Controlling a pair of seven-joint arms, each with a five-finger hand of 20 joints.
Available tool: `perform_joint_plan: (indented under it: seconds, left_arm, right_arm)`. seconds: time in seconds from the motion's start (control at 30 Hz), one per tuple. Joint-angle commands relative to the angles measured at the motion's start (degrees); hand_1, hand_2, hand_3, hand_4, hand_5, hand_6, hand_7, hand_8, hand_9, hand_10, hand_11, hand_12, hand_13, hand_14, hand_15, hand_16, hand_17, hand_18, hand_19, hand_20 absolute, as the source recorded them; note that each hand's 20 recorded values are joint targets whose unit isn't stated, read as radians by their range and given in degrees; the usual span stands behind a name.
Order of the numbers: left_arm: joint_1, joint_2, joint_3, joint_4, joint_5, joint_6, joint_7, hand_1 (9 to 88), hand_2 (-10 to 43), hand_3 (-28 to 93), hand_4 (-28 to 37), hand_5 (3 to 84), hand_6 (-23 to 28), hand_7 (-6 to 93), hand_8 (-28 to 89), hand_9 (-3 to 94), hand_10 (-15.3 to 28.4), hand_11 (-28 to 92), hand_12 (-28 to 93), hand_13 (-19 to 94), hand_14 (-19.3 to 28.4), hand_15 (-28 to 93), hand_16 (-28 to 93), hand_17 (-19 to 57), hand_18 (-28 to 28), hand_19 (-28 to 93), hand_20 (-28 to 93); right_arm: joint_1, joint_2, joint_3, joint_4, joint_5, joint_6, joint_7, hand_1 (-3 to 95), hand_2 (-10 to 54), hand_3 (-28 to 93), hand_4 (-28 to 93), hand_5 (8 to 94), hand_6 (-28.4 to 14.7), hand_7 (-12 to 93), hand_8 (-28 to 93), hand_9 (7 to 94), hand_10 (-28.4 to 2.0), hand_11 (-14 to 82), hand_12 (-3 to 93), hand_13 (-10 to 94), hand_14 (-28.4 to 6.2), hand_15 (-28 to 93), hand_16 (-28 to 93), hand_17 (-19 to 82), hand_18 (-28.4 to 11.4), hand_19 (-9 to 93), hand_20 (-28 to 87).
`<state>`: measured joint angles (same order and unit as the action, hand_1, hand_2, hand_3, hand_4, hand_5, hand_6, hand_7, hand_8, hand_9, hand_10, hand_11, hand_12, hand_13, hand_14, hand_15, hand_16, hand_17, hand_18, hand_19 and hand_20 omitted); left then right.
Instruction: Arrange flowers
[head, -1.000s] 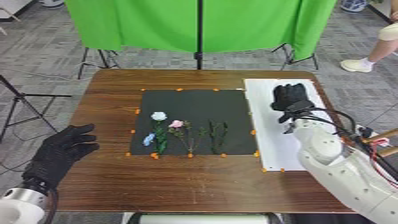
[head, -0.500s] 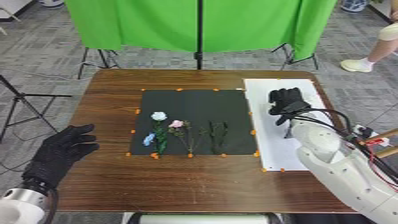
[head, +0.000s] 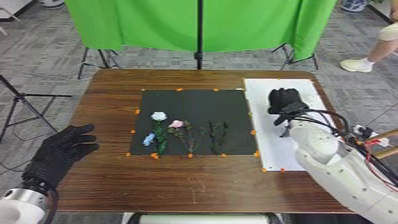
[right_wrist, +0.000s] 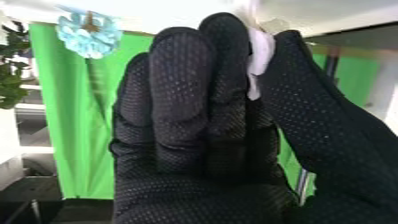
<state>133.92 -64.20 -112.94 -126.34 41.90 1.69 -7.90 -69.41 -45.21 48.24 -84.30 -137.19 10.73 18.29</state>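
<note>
flowers (head: 159, 116): side by side on the black mat (head: 182, 103), probably spaced for single picks
right hand (head: 284, 100): right of mat, fingers curled, together; any grip, i can't tell
left hand (head: 60, 151): left of mat, fingers apart, probably kept clear

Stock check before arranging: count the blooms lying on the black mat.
3: a white bloom, farthest; a pale pink bloom to its right; a light blue bloom, nearest, leftmost. Small buds may hide among the green stems.

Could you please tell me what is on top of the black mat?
A white flower, a pink flower, a blue flower and green stems lie there; the mat around them is bare.
</note>
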Motion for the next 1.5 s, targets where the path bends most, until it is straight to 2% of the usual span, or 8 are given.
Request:
perform_joint_plan:
  seconds: [0.03, 0.13, 0.43, 0.6, 0.87, 1.03, 1.23, 1.5]
  left_arm:
    - [1.25, -0.26, 0.09, 0.00, -0.01, 0.27, 0.23, 29.4, 8.3, 73, -28.3, 44.6, 7.3, 31.3, -14, 41.5, 17.4, 46, 19, 36, 20.7, 70, -6, -2.8, 24.5, 67, -1]
    - [1.58, -0.16, 0.01, -0.09, -0.10, 0.57, 0.38, 29.3, 8.2, 73, -28.3, 44.6, 7.2, 31.3, -14, 41.4, 17.4, 46, 19, 36, 20.8, 70, -6, -2.9, 24.5, 67, -1]
    - [0.92, 0.23, 0.64, 0.24, -0.16, 0.22, 0.29, 29.2, 8.3, 73, -28.3, 44.6, 7.3, 31.3, -14, 41.4, 17.5, 46, 19, 36, 20.9, 70, -6, -2.9, 24.5, 67, -1]
    - [0.73, 0.28, 0.75, 0.32, -0.18, 0.41, 0.08, 29.2, 8.3, 73, -28.3, 44.6, 7.3, 31.4, -14, 41.5, 17.5, 46, 19, 36, 20.8, 70, -6, -2.8, 24.5, 67, -1]
    - [0.35, 0.28, 0.84, 0.42, -0.14, 0.23, -0.41, 29.3, 8.3, 73, -28.3, 44.6, 7.3, 31.3, -14, 41.5, 17.3, 46, 19, 36, 20.9, 70, -6, -2.9, 24.5, 67, -1]
    - [0.29, 0.11, 0.83, 0.45, -0.05, 0.18, -0.55, 29.2, 8.3, 73, -28.3, 44.6, 7.2, 31.3, -14, 41.5, 17.4, 46, 19, 36, 20.8, 70, -6, -2.9, 24.5, 67, -1]
    - [0.11, 0.18, 0.98, 0.62, -0.01, -0.11, -0.42, 29.2, 8.3, 73, -28.3, 44.6, 7.3, 31.3, -14, 41.5, 17.3, 46, 19, 36, 20.8, 70, -6, -2.9, 24.5, 67, -1]
    - [0.35, 0.20, 0.80, 0.54, -0.03, -0.06, -0.38, 29.3, 8.3, 73, -28.3, 44.6, 7.3, 31.3, -14, 41.5, 17.4, 46, 19, 36, 20.7, 70, -6, -2.9, 24.5, 67, -1]
  right_arm:
    - [-0.88, -0.17, 0.67, -3.19, 0.43, -0.29, -1.84, 48.6, -9.4, 85, -28, 72.2, 2.5, 46, -12, 89.5, -2.7, 20.8, 45.4, 81, -1.7, 51, 36, 32, -15.3, 75, 37]
    - [-0.02, -1.26, 0.09, -6.20, 1.43, -0.52, -3.45, 48.6, -9.5, 85, -28, 72.4, 2.3, 46, -12, 89.5, -2.9, 20.8, 45.8, 81, -1.7, 51, 36, 32, -15.2, 75, 37]
    - [3.54, -6.39, -4.64, -13.78, 2.33, -0.98, -9.53, 48.1, -9.5, 85, -28, 71.7, 2.3, 47, -12, 89.0, -3.0, 20.0, 46.7, 80, -1.6, 51, 37, 31, -15.1, 74, 37]
    - [5.57, -9.68, -8.41, -13.04, 1.25, -2.83, -11.54, 47.7, -9.5, 86, -28, 71.3, 2.4, 47, -12, 88.9, -2.9, 19.5, 47.6, 79, -1.5, 51, 37, 31, -15.0, 74, 37]
    - [6.84, -12.27, -12.29, -10.69, -0.20, -6.85, -10.43, 47.6, -9.5, 85, -28, 70.7, 2.5, 48, -12, 88.4, -2.9, 19.1, 47.6, 79, -1.5, 51, 38, 31, -14.7, 74, 37]
    - [7.06, -12.90, -13.81, -9.37, -1.64, -6.12, -9.74, 47.4, -9.5, 85, -28, 70.5, 2.5, 48, -12, 88.3, -2.9, 19.2, 47.6, 78, -1.6, 51, 38, 31, -14.8, 74, 37]
    - [8.11, -13.63, -16.48, -6.69, -3.09, -1.46, -8.14, 47.4, -9.5, 85, -28, 70.4, 2.5, 48, -12, 88.1, -2.9, 19.5, 47.8, 78, -1.5, 51, 37, 31, -14.8, 74, 37]
    - [7.67, -13.87, -15.59, -6.57, -3.73, -2.51, -8.12, 46.1, -9.5, 83, -28, 68.9, 2.3, 49, -11, 86.9, -2.9, 19.6, 48.0, 78, -1.6, 52, 37, 30, -14.8, 74, 37]
